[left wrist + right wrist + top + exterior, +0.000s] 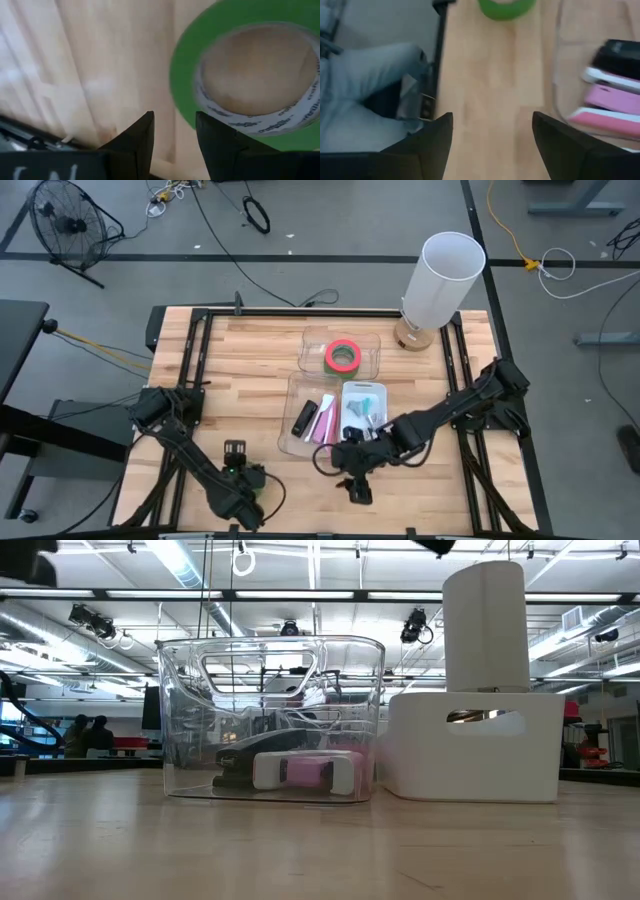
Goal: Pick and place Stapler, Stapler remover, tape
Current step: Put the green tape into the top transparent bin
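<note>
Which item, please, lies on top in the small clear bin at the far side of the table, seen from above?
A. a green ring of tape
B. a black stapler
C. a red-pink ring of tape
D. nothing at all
C: the high view shows a red-pink ring of tape lying flat inside the small clear bin, with a green ring of tape under it in that bin.

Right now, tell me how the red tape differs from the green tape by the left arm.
Colour: the red tape is red-pink, while the green tape is bright green. Place: the red tape sits inside a clear container towards the far side, while the green tape lies on the bare table, close to the left gripper. Both are hollow rings lying flat.
</note>
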Tool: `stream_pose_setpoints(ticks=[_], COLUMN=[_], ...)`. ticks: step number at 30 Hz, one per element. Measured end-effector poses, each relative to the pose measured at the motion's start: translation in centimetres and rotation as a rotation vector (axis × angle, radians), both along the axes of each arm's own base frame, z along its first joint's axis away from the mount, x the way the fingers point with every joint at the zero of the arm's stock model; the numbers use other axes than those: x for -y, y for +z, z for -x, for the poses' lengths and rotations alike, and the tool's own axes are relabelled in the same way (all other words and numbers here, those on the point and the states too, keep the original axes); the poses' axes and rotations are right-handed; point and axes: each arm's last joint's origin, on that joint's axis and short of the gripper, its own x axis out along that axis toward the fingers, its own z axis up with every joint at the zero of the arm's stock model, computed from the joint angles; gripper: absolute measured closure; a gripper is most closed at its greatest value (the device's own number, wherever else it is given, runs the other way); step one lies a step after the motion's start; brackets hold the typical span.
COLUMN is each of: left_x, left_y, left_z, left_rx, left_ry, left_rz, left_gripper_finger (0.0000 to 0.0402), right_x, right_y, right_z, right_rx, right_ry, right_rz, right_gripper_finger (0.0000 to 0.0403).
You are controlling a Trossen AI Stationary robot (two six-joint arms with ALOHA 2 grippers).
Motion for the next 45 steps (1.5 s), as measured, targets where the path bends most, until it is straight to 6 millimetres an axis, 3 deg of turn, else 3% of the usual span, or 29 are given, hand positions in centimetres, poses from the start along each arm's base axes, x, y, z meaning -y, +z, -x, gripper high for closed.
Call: stream_pose_setpoints(ticks=[9, 24, 41, 45], left_x=[0.7, 1.0, 1.3, 1.3], left_y=[-0.4, -0.5, -0.8, -0.7], left_z=[0.4, -0.3, -2.0, -2.0], left_rx=[0.036, 0.171, 0.268, 0.281], left_ry=[-0.029, 0.003, 0.05, 0.067], left_rz=[0.021, 0.018, 0.128, 0.116], left_gripper_finger=[0.0262, 0.0305, 0.0305, 0.0287], right_x=[-3.5, -8.1, -8.9, -9.0], right_y=[1.1, 2.3, 2.3, 2.3], right_z=[0.8, 3.2, 3.9, 4.0], right_rx=[0.111, 0.327, 0.354, 0.353], right_ry=[0.01, -0.023, 0.041, 0.041], right_rz=[-0.128, -0.085, -0.035, -0.037], right_gripper_finger=[0.0133, 0.0133, 0.0133, 0.0133])
